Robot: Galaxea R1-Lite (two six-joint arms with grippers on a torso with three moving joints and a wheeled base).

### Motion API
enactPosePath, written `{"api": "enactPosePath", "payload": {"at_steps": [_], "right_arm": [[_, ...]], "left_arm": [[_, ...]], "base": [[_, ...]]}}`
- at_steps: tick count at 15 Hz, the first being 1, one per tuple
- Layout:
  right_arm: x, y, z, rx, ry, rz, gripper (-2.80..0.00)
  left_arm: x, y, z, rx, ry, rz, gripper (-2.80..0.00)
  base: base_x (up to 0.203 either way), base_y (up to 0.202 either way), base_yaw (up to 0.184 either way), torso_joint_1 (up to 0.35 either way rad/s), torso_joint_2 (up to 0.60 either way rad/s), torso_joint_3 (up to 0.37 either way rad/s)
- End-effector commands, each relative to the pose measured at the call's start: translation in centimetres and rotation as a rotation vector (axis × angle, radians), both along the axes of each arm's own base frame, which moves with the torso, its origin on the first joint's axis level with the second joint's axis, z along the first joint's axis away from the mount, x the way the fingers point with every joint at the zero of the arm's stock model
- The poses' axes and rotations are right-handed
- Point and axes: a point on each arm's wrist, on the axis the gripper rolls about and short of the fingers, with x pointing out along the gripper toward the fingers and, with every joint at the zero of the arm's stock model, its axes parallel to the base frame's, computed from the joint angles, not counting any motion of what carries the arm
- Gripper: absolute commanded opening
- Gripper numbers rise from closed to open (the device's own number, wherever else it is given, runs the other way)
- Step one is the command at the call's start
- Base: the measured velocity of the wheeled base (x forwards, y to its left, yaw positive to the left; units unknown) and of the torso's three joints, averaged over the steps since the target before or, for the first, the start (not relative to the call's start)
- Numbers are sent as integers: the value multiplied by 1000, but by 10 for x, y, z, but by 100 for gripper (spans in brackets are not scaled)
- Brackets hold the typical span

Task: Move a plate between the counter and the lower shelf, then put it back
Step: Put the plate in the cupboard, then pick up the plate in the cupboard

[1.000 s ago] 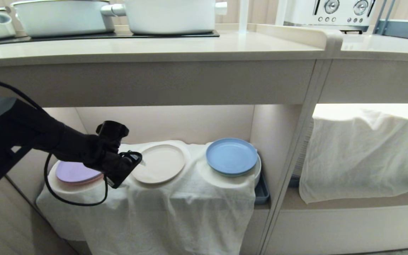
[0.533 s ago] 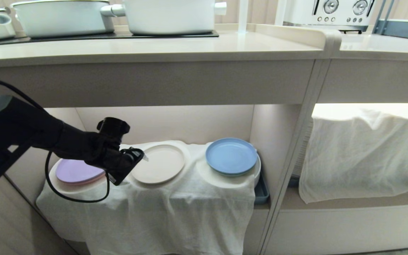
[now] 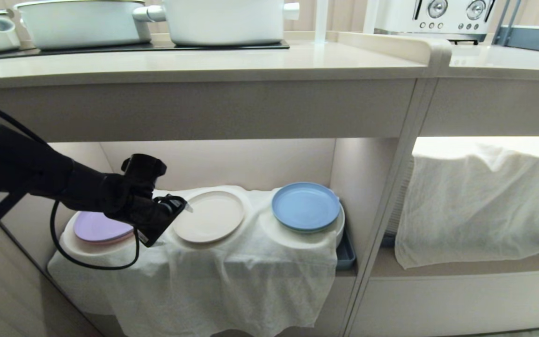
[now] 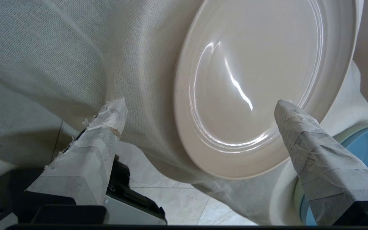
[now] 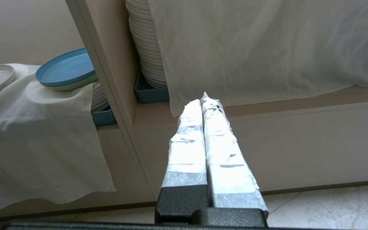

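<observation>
You are hovering the left gripper (image 3: 183, 207), released and gaping, beside the round matte cream plate (image 3: 209, 216) lying on the cloth-draped lower shelf (image 3: 232, 262); next likely calls for straddling its rim.

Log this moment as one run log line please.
left gripper: open, at cream plate's edge, not gripping | plate: on white cloth, lower shelf | right gripper: shut, parked
</observation>
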Motion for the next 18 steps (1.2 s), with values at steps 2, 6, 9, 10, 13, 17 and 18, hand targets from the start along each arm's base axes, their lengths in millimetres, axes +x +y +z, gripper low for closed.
{"api": "enactPosePath", "payload": {"at_steps": [2, 6, 9, 10, 13, 17, 18], "right_arm": [[0, 0, 0, 1, 1, 0, -280], [0, 0, 0, 1, 1, 0, -280], [0, 0, 0, 1, 1, 0, -280], [0, 0, 0, 1, 2, 0, -280], [0, 0, 0, 1, 2, 0, -280], [0, 0, 0, 1, 2, 0, -280], [0, 0, 0, 1, 1, 0, -280]], "left_arm": [[-10, 1, 3, -3, 9, 3, 0], [-25, 3, 4, 1, 29, 2, 0], [-36, 4, 7, 1, 37, 2, 0], [-40, 4, 9, 1, 37, 1, 0], [-51, 4, 8, 3, 57, 0, 0], [-62, 4, 5, 15, 77, 3, 0], [-63, 4, 5, 15, 78, 4, -280]], "base": [[0, 0, 0, 0, 0, 0], [0, 0, 0, 0, 0, 0], [0, 0, 0, 0, 0, 0], [0, 0, 0, 0, 0, 0], [0, 0, 0, 0, 0, 0], [0, 0, 0, 0, 0, 0], [0, 0, 0, 0, 0, 0]]}}
